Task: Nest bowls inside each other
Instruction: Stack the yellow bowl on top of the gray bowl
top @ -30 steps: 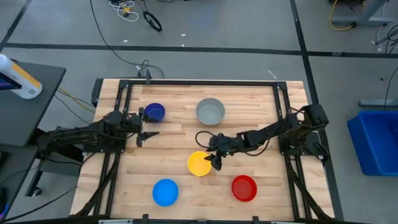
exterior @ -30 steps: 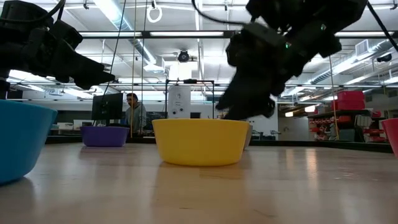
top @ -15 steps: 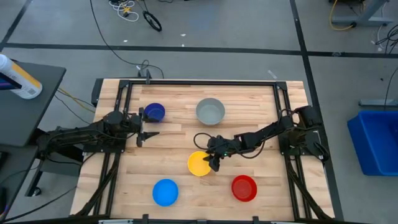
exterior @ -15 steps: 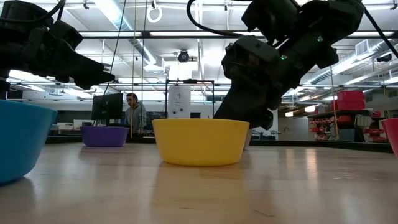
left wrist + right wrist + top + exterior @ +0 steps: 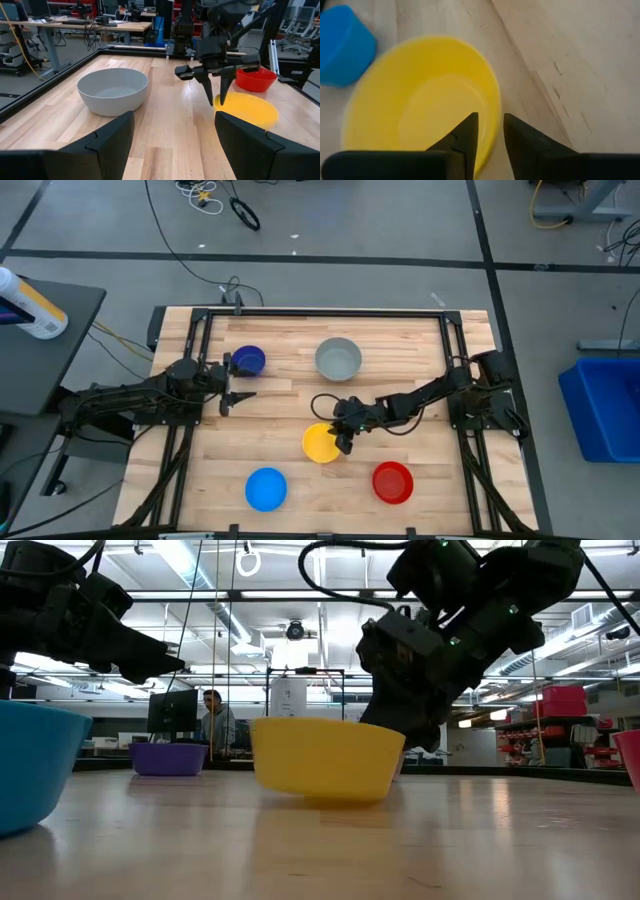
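Yellow plastic sits between my right gripper's (image 5: 343,442) fingers (image 5: 466,134): one finger is inside the yellow bowl (image 5: 320,444), the other outside, and they are still closing on its rim on the side facing my right arm. In the low view the bowl (image 5: 326,759) is tipped, its far side lifted off the wooden table (image 5: 420,380) while the near edge still touches the boards. It lies near the middle of the table, a little toward the front.

My left gripper (image 5: 238,379) hangs over the left part of the table with its fingers spread wide and nothing between them, just beside the dark blue bowl (image 5: 248,360), which stands at the back left.

The grey bowl (image 5: 338,358) stands upright at the back centre, well apart from the yellow one. The light blue bowl (image 5: 266,488) is at the front left and the red bowl (image 5: 392,482) at the front right, each on its own. None of the bowls is inside another.

A person (image 5: 214,718) shows in the room beyond the table.
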Available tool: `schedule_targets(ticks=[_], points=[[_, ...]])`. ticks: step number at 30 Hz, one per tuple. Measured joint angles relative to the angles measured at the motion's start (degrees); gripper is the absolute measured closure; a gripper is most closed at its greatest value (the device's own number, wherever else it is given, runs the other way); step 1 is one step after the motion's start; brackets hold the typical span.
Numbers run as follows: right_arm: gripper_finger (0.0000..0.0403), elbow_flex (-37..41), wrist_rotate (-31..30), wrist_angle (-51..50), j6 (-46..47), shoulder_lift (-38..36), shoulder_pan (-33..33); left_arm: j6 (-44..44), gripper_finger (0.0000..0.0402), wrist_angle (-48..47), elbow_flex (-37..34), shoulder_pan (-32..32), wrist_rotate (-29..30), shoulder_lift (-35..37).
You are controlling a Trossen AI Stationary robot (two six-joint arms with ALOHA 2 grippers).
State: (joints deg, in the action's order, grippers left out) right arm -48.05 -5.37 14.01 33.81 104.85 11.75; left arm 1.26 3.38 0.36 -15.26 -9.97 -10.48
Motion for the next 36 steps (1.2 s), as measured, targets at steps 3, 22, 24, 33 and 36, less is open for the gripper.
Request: schedule_targets(ticks=[3,22,24,33,36], points=[[0.0333,0.00,0.88,0.06,0.82,1.92,0.02,0.00,0.0116,-0.01,0.00,0.01,0.01,0.00],[0.0401,-6.56,-11.15,1.87,-10.52,4.64,-1.81,0.02,0.0116,-0.07,0.00,-0.01,0.21,-0.02],[0.0401,-8.05,-12.11,1.93,-12.90,4.57,-2.96,0.02,0.0116,-0.09,0.00,0.01,0.21,0.00],[0.0401,-12.46,-16.16,-2.32,-23.49,1.81,-8.70,0.02,0.0116,-0.18,0.00,0.01,0.25,-0.02],[0.0401,-12.46,-18.77,-7.37,-25.00,-2.32,-9.97,0.04,0.0116,-0.28,0.00,0.01,0.19,-0.02]])
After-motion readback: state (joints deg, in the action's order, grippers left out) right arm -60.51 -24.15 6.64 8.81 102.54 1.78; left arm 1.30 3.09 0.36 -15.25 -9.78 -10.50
